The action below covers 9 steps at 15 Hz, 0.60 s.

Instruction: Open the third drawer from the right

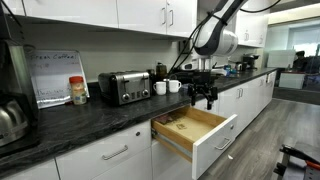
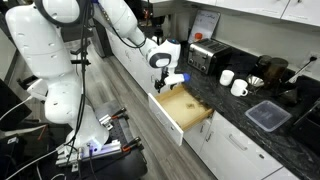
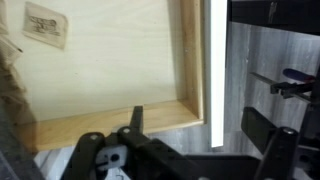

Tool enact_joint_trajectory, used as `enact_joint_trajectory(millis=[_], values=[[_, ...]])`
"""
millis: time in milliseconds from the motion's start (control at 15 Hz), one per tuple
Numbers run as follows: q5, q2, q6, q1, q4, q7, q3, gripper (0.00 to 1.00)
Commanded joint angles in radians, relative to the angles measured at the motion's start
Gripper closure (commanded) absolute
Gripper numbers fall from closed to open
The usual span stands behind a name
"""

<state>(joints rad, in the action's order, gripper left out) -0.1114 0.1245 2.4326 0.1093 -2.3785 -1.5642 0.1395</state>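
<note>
Kitchen cabinets point(image 1: 105, 155), third drawer from the right point(image 1: 205, 135) standing open.
Its wood box point(image 3: 110, 70) lies directly below the jaws, which hang spread and empty, so the pull looks finished.

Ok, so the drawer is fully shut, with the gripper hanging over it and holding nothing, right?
Not shut. The drawer is pulled well out of the cabinet front, and its tan wooden inside shows in both exterior views. The rest stands: the gripper hangs over it, open and holding nothing.
</note>
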Motion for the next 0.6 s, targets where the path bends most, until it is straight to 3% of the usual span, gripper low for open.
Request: enact_joint_trajectory(millis=[0, 267, 533], values=[[0.128, -0.089, 0.031, -0.07, -0.002, 0.248, -0.051, 0.0], [0.321, -0.156, -0.05, -0.113, 0.035, 0.59, -0.054, 0.0], [0.383, -0.212, -0.156, -0.155, 0.061, 0.817, -0.037, 0.0]])
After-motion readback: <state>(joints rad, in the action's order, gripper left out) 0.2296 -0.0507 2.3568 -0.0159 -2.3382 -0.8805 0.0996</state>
